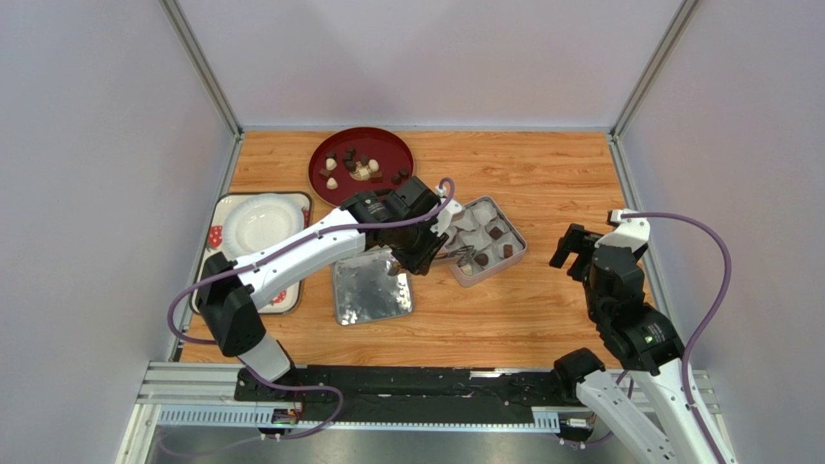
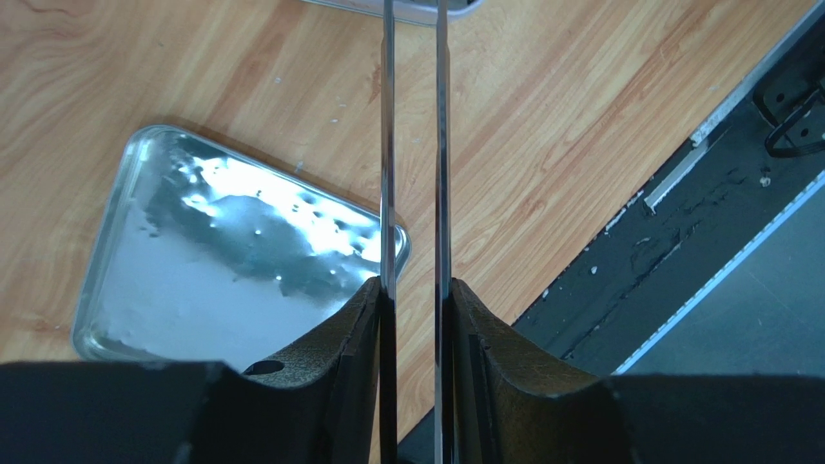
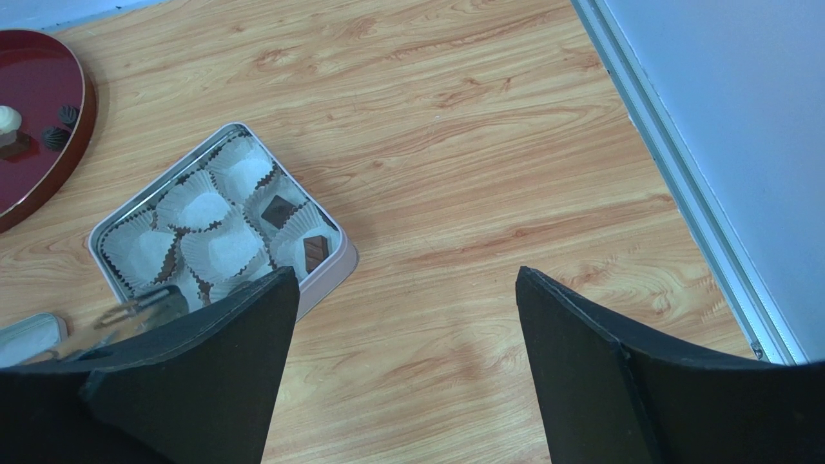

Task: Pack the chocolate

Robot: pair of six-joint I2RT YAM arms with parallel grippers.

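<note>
Several dark and cream chocolate pieces (image 1: 360, 166) lie on a red round plate (image 1: 387, 140) at the back. An open tin (image 1: 520, 244) with white liner cups holds three dark pieces (image 1: 496, 233); two show in the right wrist view (image 3: 279, 208). My left gripper (image 1: 423, 246) is shut on thin metal tongs (image 2: 413, 145), whose tips (image 1: 463, 253) reach the tin's near-left corner. Whether the tips hold a piece cannot be told. My right gripper (image 1: 573, 248) is open and empty above bare wood, right of the tin (image 3: 324, 275).
The tin's shiny lid (image 1: 371, 287) lies flat just left of the tin, under my left wrist, and fills the left of the left wrist view (image 2: 223, 280). A white plate (image 1: 261, 222) sits on a patterned tray at the left. Grey walls enclose the table.
</note>
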